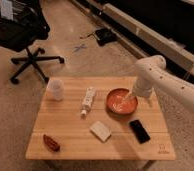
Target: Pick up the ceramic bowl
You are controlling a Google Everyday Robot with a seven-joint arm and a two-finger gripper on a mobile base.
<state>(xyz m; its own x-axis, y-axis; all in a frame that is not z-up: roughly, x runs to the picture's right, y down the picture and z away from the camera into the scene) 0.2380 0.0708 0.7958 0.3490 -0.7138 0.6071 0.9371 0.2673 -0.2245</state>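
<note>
**Rim grab could slip or tip the bowl**

The ceramic bowl (118, 103) sits on the wooden table (65, 125) directly beneath the gripper (130, 98), which hangs over the rim on the arm's side. The gripper stands wide open. A thin pinch on a glossy, shallow rim may slip, or tilt the bowl. The black phone (140, 131), just camera-side of the gripper, could get knocked.

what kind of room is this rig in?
Probably an office or lab space: rolling office chair, tape cross on the floor, low wooden table. The gripper is well above the rim of the ceramic bowl.
</note>
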